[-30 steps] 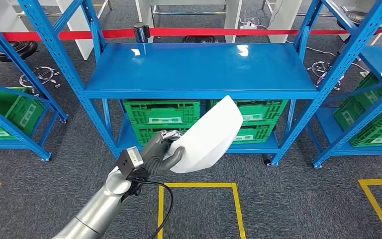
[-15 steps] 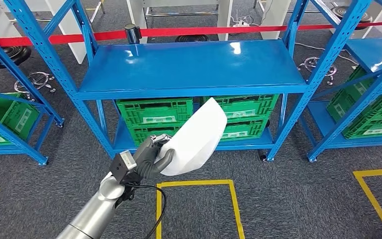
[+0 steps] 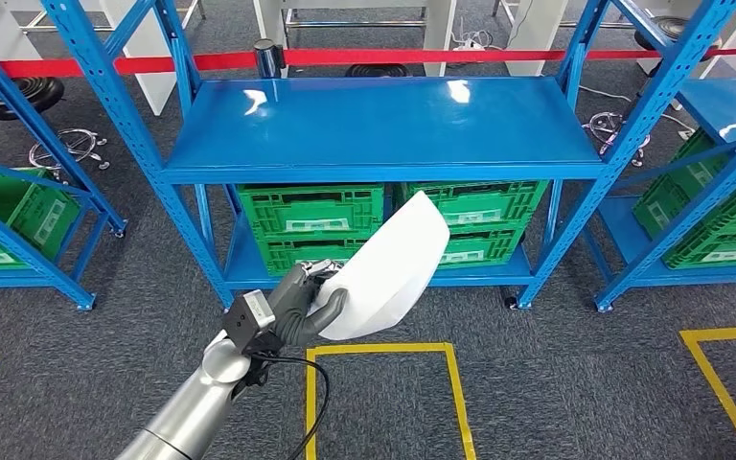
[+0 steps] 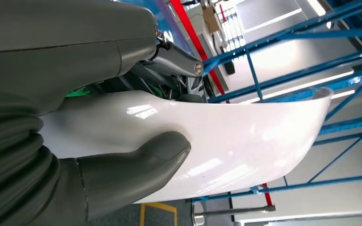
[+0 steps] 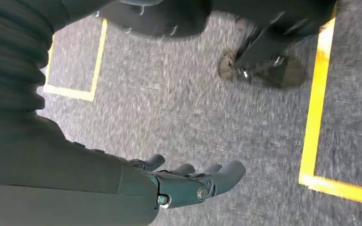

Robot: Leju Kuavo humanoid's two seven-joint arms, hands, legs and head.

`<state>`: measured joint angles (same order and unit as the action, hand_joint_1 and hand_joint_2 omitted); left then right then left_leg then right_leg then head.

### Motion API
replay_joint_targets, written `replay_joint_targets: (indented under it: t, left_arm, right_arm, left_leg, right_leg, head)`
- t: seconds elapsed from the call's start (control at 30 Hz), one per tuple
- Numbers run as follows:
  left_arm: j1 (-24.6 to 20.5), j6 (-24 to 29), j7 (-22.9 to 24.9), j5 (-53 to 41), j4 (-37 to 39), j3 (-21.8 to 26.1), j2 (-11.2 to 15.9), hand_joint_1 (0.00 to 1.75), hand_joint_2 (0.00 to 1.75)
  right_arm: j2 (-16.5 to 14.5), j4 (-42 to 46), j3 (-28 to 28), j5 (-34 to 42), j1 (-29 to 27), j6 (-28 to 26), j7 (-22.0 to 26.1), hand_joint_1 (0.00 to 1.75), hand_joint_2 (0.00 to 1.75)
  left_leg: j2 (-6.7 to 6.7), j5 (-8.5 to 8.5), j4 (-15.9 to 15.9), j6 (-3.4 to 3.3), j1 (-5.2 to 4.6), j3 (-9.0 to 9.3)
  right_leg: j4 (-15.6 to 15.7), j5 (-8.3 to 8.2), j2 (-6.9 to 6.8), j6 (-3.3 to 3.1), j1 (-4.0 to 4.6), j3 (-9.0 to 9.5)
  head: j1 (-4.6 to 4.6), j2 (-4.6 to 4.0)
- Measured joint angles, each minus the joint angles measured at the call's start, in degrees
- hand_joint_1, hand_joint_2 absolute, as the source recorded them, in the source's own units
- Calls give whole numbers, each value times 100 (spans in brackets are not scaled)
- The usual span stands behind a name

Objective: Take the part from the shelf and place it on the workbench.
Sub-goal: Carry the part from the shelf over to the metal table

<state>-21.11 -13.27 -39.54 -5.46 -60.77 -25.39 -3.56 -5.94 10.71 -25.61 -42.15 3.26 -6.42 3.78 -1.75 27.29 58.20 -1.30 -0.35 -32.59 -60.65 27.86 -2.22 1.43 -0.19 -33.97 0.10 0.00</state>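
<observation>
Part in hand, view swinging back to the left as the robot shifts in front of the blue steel shelf (image 3: 383, 129).

The left hand (image 3: 305, 299) grips the curved, glossy white plastic part (image 3: 388, 270) by its lower edge, thumb pressed on the outer face and fingers tucked behind, and holds it up in the air in front of the green slatted crates (image 3: 311, 213) on the lower level. Since half a second ago the whole scene slides sideways together (that is the camera turning, not the rack moving), while the grip and the part's tilt look the same. The right hand (image 5: 195, 181) hangs over grey carpet (image 5: 179, 117) with fingers loosely apart, holding nothing. Judging from this, the pick is done and the carry to the workbench remains.
</observation>
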Motion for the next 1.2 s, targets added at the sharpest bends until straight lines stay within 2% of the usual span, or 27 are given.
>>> replay_joint_targets:
  t: [0.03, 0.07, 0.13, 0.17, 0.23, 0.3, 0.33, 0.37, 0.4, 0.43, 0.5, 0.53, 0.57, 0.63, 0.67, 0.7, 0.77, 0.83, 0.87, 0.9, 0.93, 1.0, 1.03, 1.07, 1.13, 1.17, 1.2]
  left_arm:
    - [-2, -3, -5, -7, 1, 11, -8, 175, 175]
    - [-2, -8, -10, -9, 2, 24, -14, 175, 175]
    - [-4, -36, -15, -8, -2, 49, -36, 175, 175]
    - [-6, -60, -18, -3, -6, 60, -47, 175, 175]
    - [-3, -101, -23, 17, -9, 82, -59, 175, 175]
    - [10, -119, -26, 30, -2, 93, -59, 175, 175]
    - [18, -127, -26, 31, 3, 95, -58, 175, 175]
    - [22, -141, -26, 31, 7, 96, -57, 175, 175]
    - [23, -160, -26, 32, 9, 97, -57, 175, 175]
    - [21, -184, -26, 32, 9, 97, -57, 175, 175]
    - [16, -224, -28, 34, 9, 100, -56, 175, 175]
    - [18, -240, -30, 34, 8, 104, -54, 175, 175]
    - [22, -253, -31, 35, 7, 111, -52, 175, 175]
    - [31, -280, -37, 35, -17, 122, -54, 175, 175]
    - [36, -290, -42, 35, -44, 125, -57, 175, 175]
    - [44, -294, -48, 38, -80, 126, -61, 175, 175]
    - [101, -297, -57, 44, -159, 136, -53, 175, 175]
    - [206, -297, -59, 66, -241, 154, -27, 175, 175]
    - [258, -297, -59, 80, -286, 162, -17, 175, 175]
    - [301, -294, -59, 92, -338, 169, -8, 175, 175]
    - [332, -288, -59, 99, -389, 175, -1, 175, 175]
    - [360, -263, -60, 102, -480, 186, 15, 175, 175]
    - [368, -248, -62, 102, -515, 196, 25, 175, 175]
    - [377, -236, -63, 102, -544, 206, 34, 175, 175]
    - [391, -228, -66, 103, -585, 221, 44, 175, 175]
    - [392, -239, -66, 106, -600, 223, 45, 175, 175]
    - [389, -259, -66, 116, -609, 225, 47, 175, 175]
  right_arm:
    - [-1, 0, -12, 4, 9, 14, 2, 0, 175]
    - [-2, 0, -19, 3, 12, 22, 2, 0, 175]
    - [-2, 0, -31, -4, -6, 31, 1, 0, 175]
    - [-1, 0, -36, -10, -15, 32, 1, 0, 175]
    - [1, 0, -39, -27, -17, 34, 2, 0, 175]
    - [0, 0, -40, -38, -19, 43, 3, 0, 175]
    - [-1, -1, -40, -40, -27, 46, 4, 0, 175]
    - [-1, -1, -40, -40, -34, 47, 9, 0, 175]
    - [-1, -1, -40, -41, -38, 47, 17, 0, 175]
    - [-2, -1, -40, -40, -36, 46, 27, 0, 175]
    - [-5, 0, -42, -28, -24, 45, 42, 0, 175]
    - [-7, 0, -44, -18, -19, 45, 50, 0, 175]
    - [-7, 0, -46, -10, -21, 39, 64, 0, 175]
    - [-5, -1, -50, -6, -43, 9, 111, 0, 175]
    - [-4, -2, -52, -9, -55, -11, 130, 0, 175]
    - [-3, -2, -55, -15, -59, -26, 141, 0, 175]
    - [-3, -1, -62, -40, -41, -42, 149, 0, 175]
    - [-2, 0, -66, -96, -17, -32, 146, 0, 175]
    - [-1, 0, -66, -125, -14, -9, 143, 0, 175]
    - [4, 0, -66, -150, -16, 23, 140, 0, 175]
    - [14, 0, -66, -163, -21, 56, 141, 0, 175]
    - [37, 0, -68, -155, -16, 79, 160, 0, 175]
    - [44, 0, -71, -143, -1, 66, 175, 0, 175]
    - [48, 0, -79, -127, 16, 44, 191, 0, 175]
    - [51, 0, -107, -92, 40, -12, 216, 0, 175]
    - [54, 0, -123, -75, 46, -46, 232, 0, 175]
    - [58, 0, -137, -64, 57, -84, 252, 0, 175]
  left_leg:
    - [-38, 9, 6, 28, -15, -1]
    - [-78, 15, 6, 58, -26, -1]
    - [-137, 30, 6, 125, -21, 7]
    - [-108, 88, 72, 163, -13, -16]
    - [30, 381, 532, 232, 15, -208]
    - [125, 751, 1309, 270, 35, -557]
    - [138, 829, 1580, 279, 41, -682]
    - [146, 791, 1642, 281, 46, -711]
    - [161, 645, 1468, 277, 51, -626]
    - [215, 427, 1095, 266, 59, -443]
    - [466, 126, 314, 237, 81, -66]
    - [566, 69, 84, 222, 84, 39]
    - [613, 77, 0, 201, 78, 73]
    - [506, 53, -32, 132, 68, 75]
    - [441, 36, -53, 88, 72, 82]
    - [370, 20, -76, 46, 81, 89]
    - [209, 13, -95, -7, 77, 94]
    - [29, 24, -90, -26, 65, 88]
    - [-49, 30, -86, -27, 63, 88]
    - [-122, 37, -81, -22, 63, 89]
    - [-184, 48, -71, -12, 63, 91]
    - [-290, 80, -39, 33, 40, 96]
    - [-339, 94, -28, 63, 23, 100]
    - [-386, 103, -25, 93, 6, 107]
    - [-474, 109, -40, 155, -4, 128]
    - [-432, 133, -22, 193, 5, 129]
    - [-317, 208, 73, 229, 17, 95]
  right_leg:
    - [187, -40, -42, -35, 18, 78]
    - [237, -33, -29, -70, 32, 79]
    - [253, -67, 78, -135, 15, 59]
    - [266, -85, 126, -167, 1, 56]
    - [285, -116, 214, -216, -30, 52]
    - [283, -125, 308, -231, -34, 36]
    - [281, -127, 361, -231, -34, 32]
    - [279, -130, 418, -228, -35, 32]
    - [277, -132, 480, -222, -36, 36]
    - [274, -135, 546, -211, -38, 43]
    - [264, -142, 672, -165, -40, 32]
    - [261, -153, 728, -129, -47, 13]
    - [263, -169, 785, -87, -58, -12]
    - [274, -198, 874, -2, -82, -49]
    - [238, -176, 820, 29, -80, -75]
    - [114, -95, 701, 53, -71, -139]
    - [-524, 249, 393, 87, -61, -446]
    - [-1249, 540, 282, 121, -68, -790]
    - [-1357, 536, 268, 129, -70, -832]
    - [-1251, 436, 249, 132, -70, -764]
    - [-919, 259, 201, 126, -70, -578]
    - [-105, -27, -47, 82, -51, -148]
    - [147, -92, -138, 49, -37, -21]
    - [250, -99, -186, 15, -23, 19]
    - [246, -117, -72, -49, -19, -2]
    - [259, -133, -18, -81, -33, -4]
    - [274, -153, 39, -116, -49, -5]
  head:
    - [1, 0]
    - [-2, 0]
    - [-13, 0]
    - [-21, 0]
    - [-57, 0]
    - [-106, 0]
    - [-121, 0]
    - [-132, 0]
    - [-140, 0]
    - [-148, 0]
    - [-160, 0]
    - [-161, 0]
    - [-161, 0]
    - [-160, 0]
    - [-151, 0]
    - [-128, 0]
    - [-78, 0]
    - [-58, 0]
    - [-54, 0]
    - [-48, 0]
    - [-40, 0]
    - [-27, 0]
    - [-29, 0]
    - [-37, 0]
    - [-51, 0]
    - [-55, 0]
    - [-64, 0]
